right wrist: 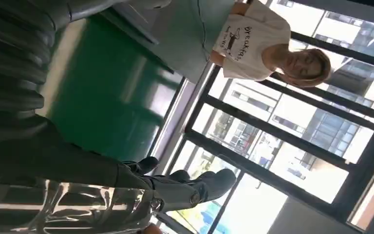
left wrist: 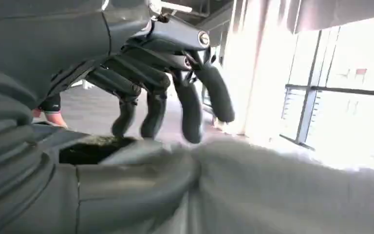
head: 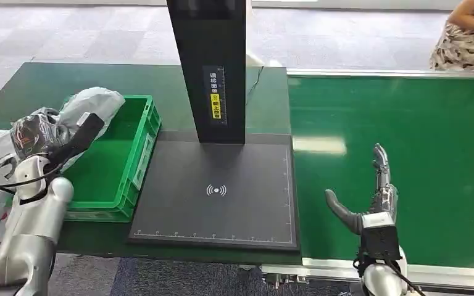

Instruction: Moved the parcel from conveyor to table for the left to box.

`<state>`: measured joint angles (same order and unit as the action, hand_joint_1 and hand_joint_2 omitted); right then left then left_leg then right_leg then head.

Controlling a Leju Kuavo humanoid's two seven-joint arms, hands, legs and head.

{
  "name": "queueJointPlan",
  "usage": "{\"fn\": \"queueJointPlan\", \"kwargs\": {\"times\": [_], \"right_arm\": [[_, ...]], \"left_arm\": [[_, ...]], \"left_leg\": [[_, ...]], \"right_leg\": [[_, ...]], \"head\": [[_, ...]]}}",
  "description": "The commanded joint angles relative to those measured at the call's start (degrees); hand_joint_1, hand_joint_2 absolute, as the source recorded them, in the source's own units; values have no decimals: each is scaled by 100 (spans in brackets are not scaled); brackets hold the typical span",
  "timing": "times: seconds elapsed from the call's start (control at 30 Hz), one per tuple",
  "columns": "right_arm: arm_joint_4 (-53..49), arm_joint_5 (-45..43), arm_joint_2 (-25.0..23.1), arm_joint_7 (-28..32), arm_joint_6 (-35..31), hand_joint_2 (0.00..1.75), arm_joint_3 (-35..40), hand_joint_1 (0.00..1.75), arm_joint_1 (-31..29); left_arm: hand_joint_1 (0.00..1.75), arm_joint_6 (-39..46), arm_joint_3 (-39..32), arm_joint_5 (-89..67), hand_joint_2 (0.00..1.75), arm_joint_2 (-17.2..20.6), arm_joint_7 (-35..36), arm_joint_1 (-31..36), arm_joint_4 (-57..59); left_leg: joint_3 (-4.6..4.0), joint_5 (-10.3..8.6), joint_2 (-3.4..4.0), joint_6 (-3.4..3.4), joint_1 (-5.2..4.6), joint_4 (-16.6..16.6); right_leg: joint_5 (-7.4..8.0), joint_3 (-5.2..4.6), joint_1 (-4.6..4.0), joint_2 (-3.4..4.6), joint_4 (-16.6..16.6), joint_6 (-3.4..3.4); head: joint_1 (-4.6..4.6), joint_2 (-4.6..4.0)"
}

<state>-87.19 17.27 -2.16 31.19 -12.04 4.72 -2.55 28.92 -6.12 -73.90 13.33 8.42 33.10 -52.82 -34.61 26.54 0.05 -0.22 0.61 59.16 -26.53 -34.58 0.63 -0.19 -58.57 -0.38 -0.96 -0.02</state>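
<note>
Grey carpet tiles and bright windows behind; closer in, dark green worktop [head: 31, 86] carrying a green plastic crate [head: 137, 132], a flat black scanning pad [head: 216, 191] with a wireless symbol at its middle and ruler marks along its edges, and a black upright post [head: 213, 61] rising from the pad's far edge. Green conveyor belt [head: 419, 142] running just beside the pad, on the side away from the crate. Grey soft plastic parcel [head: 89, 105], crumpled and shiny, held by the left robot hand [head: 43, 139] over the crate's outer rim, one end leaning into the crate, not yet lying on its floor. From the left wrist, dark fingers [left wrist: 190, 112] curled down over pale grey wrapping. Right robot hand [head: 370, 197] holding nothing, fingers spread wide, hovering above the belt near the pad. Judged by its folds, a light, limp, slippery mailer bag with soft contents, not fragile; likely to sag and slide, so best taken around its bunched middle with a full wrap of the fingers, not by a loose corner. Yellow and white label [head: 215, 92] on the post with small Chinese characters, too small to read. Person in patterned clothes [head: 466, 37] beyond the belt's far edge; from the right wrist, a white T-shirt [right wrist: 253, 39] with cursive print, not readable with certainty.
</note>
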Motion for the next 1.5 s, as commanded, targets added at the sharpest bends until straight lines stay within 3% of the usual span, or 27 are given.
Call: {"fn": "queueJointPlan", "kwargs": {"times": [0.03, 0.17, 0.23, 0.27, 0.4, 0.47, 0.57, 0.63, 0.67, 0.7, 0.8, 0.83, 0.97, 1.2, 1.5], "right_arm": [[354, -37, -58, -21, 2, 175, 35, 0, -71], [283, -36, -73, -21, -16, 175, 24, 0, 7], [194, -37, -80, -18, -42, 175, -23, 0, 127], [155, -38, -81, -9, -63, 175, -37, 0, 181], [117, -90, -46, 84, -154, 175, -97, 0, 323], [146, -138, -19, 128, -160, 175, -90, 0, 317], [146, -138, -19, 128, -160, 175, -90, 0, 317], [191, -159, -12, 137, -158, 175, -57, 0, 254], [243, -209, 29, 144, -124, 175, 2, 0, 128], [212, -290, 34, 166, 20, 175, 38, 0, 125], [146, -445, 15, 162, 342, 175, 116, 0, 50], [160, -593, 31, 126, 647, 175, 193, 0, -29], [336, -1047, 8, 15, 1480, 175, 387, 0, -208], [404, -1185, 140, -271, 2266, 175, 712, 0, -166], [652, -1241, 293, -312, 2609, 175, 866, 0, -333]], "left_arm": [[0, 203, 142, 298, 175, 7, -288, 333, 849], [0, 390, 261, 446, 175, -2, -297, 117, 321], [0, 946, 255, 1455, 175, -93, -1198, -195, -412], [0, 951, 283, 1643, 175, -113, -1317, -346, -663], [0, 798, 547, 4117, 175, -407, -2870, -1349, -2453], [0, 783, 654, 5298, 175, -770, -3854, -1789, -3347], [0, 783, 654, 5298, 175, -770, -3854, -1789, -3347], [0, 824, 890, 5402, 175, -1014, -4121, -2053, -3854], [0, -325, 1691, 6348, 175, -1102, -4045, -2363, -4181], [0, -693, 1762, 6670, 175, -1176, -4096, -2405, -4117], [0, -1255, 1762, 7045, 175, -1413, -3981, -2414, -3884], [0, -1814, 1794, 7444, 175, -1481, -3818, -2399, -3708], [0, -2583, 1953, 7721, 175, -1628, -3741, -2376, -3061], [0, -2613, 2031, 7713, 175, -2009, -3726, -2444, -2430], [0, -3107, 2357, 7648, 175, -1817, -3699, -2480, -2324]], "left_leg": [[21, -2, -5, 2, 1, -14], [18, -1, -9, 0, 3, -12], [6, 0, -5, 0, 1, -4], [20, 0, -9, 1, 3, -15], [14, 3, -3, 2, -1, -10], [23, 5, -7, 5, -2, -17], [23, 5, -7, 5, -2, -17], [19, 5, -8, 5, -2, -14], [16, 13, -11, 10, -4, -8], [7, 11, -4, 6, -8, -4], [0, 14, -3, 11, -9, -2], [2, 15, 0, 11, -9, -3], [13, 13, 1, 10, -7, -8], [23, 12, -2, 12, -6, -15], [19, 11, 0, 12, -6, -13]], "right_leg": [[1, 24, -2, -4, 17, 0], [-1, 22, -3, -7, 15, -1], [-1, 8, -1, -4, 7, -1], [-1, 24, -3, -8, 19, -1], [-3, 14, 0, -2, 13, 2], [-5, 27, 1, -5, 23, 4], [-5, 27, 1, -5, 23, 4], [-5, 23, 1, -6, 20, 4], [-6, 26, 5, -9, 28, 9], [-7, 11, 9, -2, 19, 10], [-7, 8, 10, -4, 17, 10], [-6, 8, 9, 0, 18, 9], [-4, 18, 8, 1, 21, 8], [-3, 27, 10, -2, 25, 5], [-2, 24, 7, 0, 25, 6]], "head": [[0, 0], [-2, 0], [-2, 0], [-2, 0], [-2, 0], [0, 0], [0, 0], [0, 0], [0, 2], [0, 0], [-4, 0], [0, 2], [-2, 2], [-2, 0], [-2, 0]]}}
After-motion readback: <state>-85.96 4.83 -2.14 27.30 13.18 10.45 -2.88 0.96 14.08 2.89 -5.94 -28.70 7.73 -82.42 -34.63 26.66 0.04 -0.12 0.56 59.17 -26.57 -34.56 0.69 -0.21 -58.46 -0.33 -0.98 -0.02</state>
